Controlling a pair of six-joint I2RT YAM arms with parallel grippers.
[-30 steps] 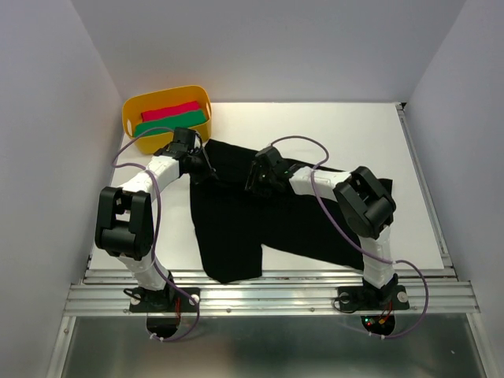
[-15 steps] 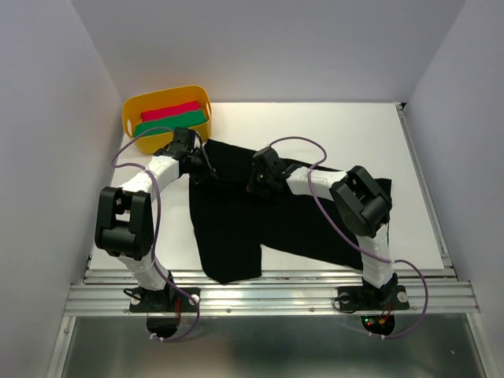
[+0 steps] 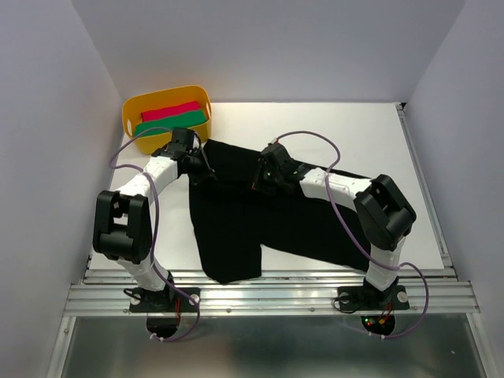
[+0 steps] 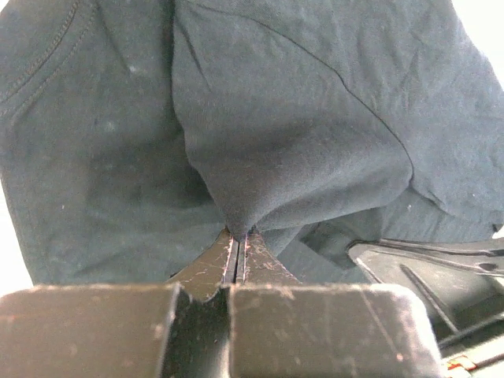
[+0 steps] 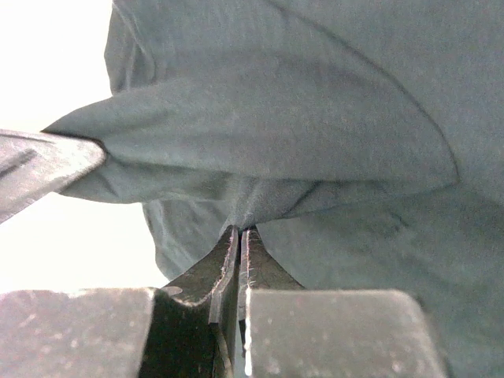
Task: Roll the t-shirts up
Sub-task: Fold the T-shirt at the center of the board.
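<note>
On the table [image 3: 354,130]: black t-shirt [image 3: 236,228] spread out, both grippers clamped on cloth in from its far edge.
On the shirt's left part, the left gripper [image 4: 237,240] has its jaws pressed together on a pinched peak of black cloth, just beside the yellow tub [image 3: 131,126]. In from the far edge, the right gripper [image 5: 239,235] has its jaws together with a fold of the same cloth nipped at the tips. Cloth between the two grip points is drawn into taut ridges. The rest of the shirt lies flat, near hem at the table's front edge, right part passing under the right arm. The tub sits at the far-left corner and holds a red folded cloth [image 3: 170,110] and a green cloth [image 3: 169,122].
</note>
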